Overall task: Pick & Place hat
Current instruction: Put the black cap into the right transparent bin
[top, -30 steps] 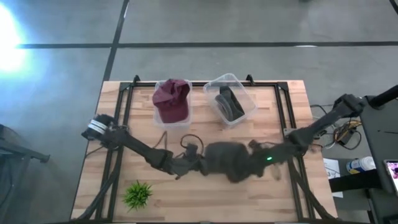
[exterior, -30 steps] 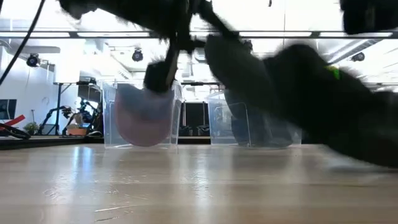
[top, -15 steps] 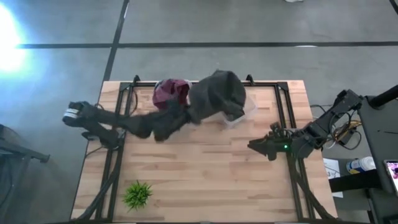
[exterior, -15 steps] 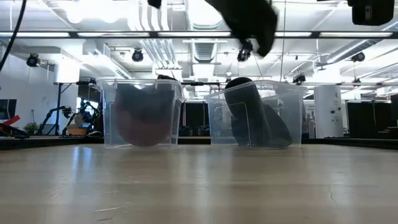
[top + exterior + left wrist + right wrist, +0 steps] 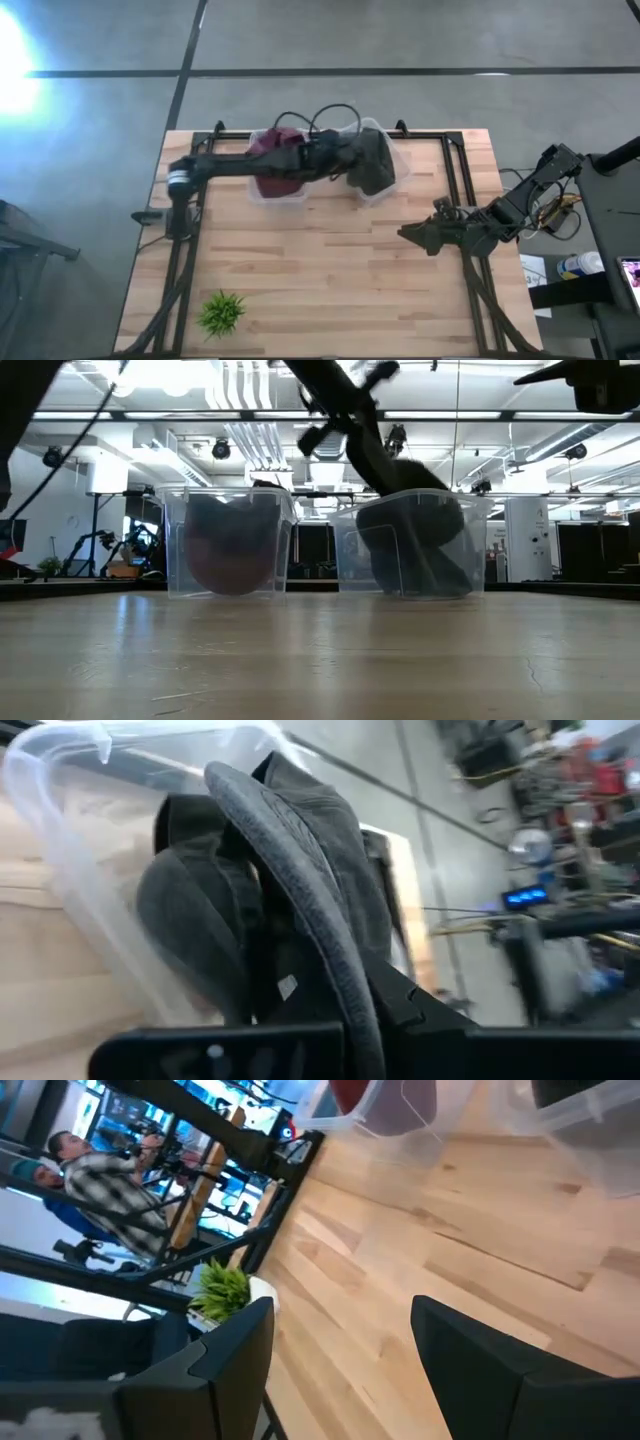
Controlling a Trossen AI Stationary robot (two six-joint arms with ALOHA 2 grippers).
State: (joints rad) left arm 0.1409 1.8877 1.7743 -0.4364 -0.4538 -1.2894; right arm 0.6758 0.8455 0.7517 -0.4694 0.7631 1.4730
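Observation:
My left arm reaches across the far side of the table, and its gripper [image 5: 345, 160] is shut on a dark grey hat [image 5: 375, 165] at the right clear bin [image 5: 400, 160]. In the left wrist view the hat [image 5: 300, 870] stands on edge inside the bin wall [image 5: 60, 830], against another dark hat [image 5: 185, 920]. The low view shows the grey hat [image 5: 415, 525] in the upper part of that bin. A maroon hat [image 5: 275, 165] lies in the left clear bin [image 5: 262, 195]. My right gripper [image 5: 410, 235] hovers open near the table's right edge, touching nothing. My left gripper pinches the grey hat by its brim edge [image 5: 340, 970] between its two fingers, coming slanting down from the table's left. The brim runs edge-on away from the fingers. The hat's far part is down inside the right bin; the exact spot under the fingers is hidden by the brim.
A small green plant [image 5: 222, 312] stands near the table's near left corner and also shows in the right wrist view [image 5: 222, 1288]. Black rails [image 5: 455, 180] run along the table's sides. Bare wood lies between the bins and the near edge. People stand in the room beyond [image 5: 110, 1190].
My left gripper carried the grey hat from the table's middle up and toward the far edge, then right and down into the right bin. My right gripper drew back from the middle toward the table's right edge and has stayed there.

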